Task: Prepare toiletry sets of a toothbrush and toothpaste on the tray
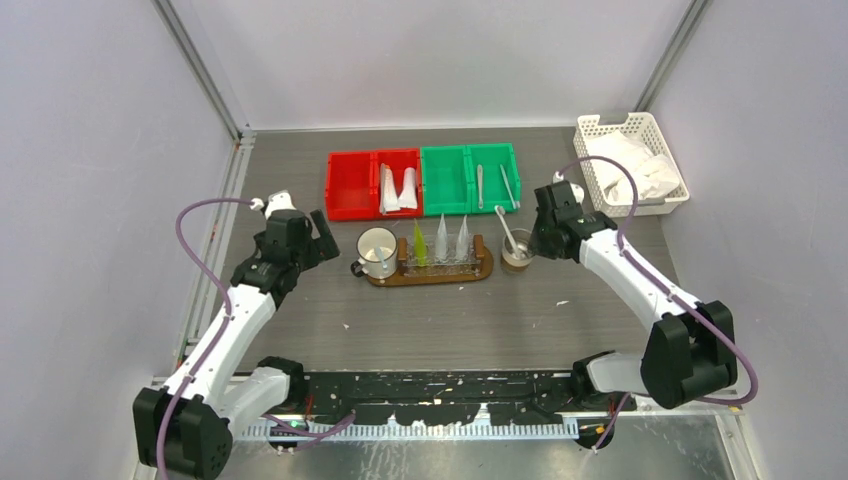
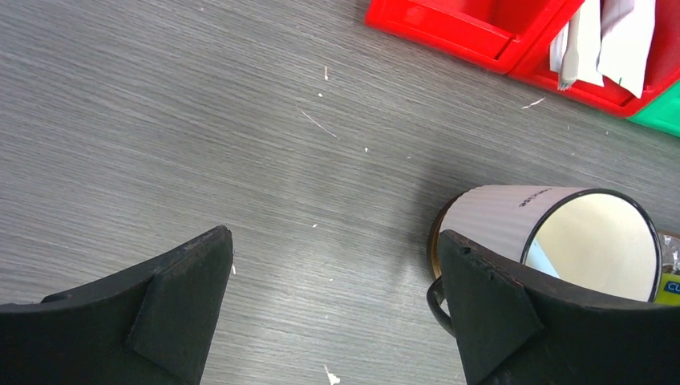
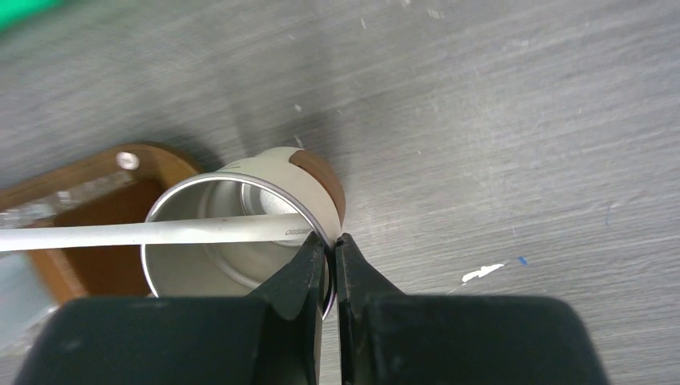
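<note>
Right fingers clamp the rim of the cup that holds the toothbrush; left fingers gape, empty.

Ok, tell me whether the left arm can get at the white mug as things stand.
Probably yes: the left gripper hangs open right beside the mug, only bare table between them.

Red bins, green bins, yellow-green tube.
</note>
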Controlling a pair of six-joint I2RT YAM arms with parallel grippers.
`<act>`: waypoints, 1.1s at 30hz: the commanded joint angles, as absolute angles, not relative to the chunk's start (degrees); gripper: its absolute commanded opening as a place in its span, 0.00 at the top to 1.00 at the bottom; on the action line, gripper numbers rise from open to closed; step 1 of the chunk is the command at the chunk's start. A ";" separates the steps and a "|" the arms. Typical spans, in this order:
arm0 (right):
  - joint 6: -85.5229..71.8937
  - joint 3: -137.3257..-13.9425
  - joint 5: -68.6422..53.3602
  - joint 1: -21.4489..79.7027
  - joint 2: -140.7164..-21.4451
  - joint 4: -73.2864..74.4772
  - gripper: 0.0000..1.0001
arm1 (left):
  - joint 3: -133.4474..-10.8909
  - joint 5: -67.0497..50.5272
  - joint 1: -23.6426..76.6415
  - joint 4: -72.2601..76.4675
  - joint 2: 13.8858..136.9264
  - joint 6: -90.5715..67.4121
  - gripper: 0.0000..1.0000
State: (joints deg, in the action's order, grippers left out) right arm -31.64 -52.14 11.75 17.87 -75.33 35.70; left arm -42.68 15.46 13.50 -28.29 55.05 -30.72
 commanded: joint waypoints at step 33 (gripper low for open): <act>-32.57 -64.66 2.54 18.02 -79.54 36.19 0.99 | -33.41 13.03 20.10 -25.29 48.41 -39.80 0.00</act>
State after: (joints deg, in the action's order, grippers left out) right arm -31.88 -62.26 3.86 17.89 -79.94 37.39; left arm -33.54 13.41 19.59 -24.80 49.93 -38.85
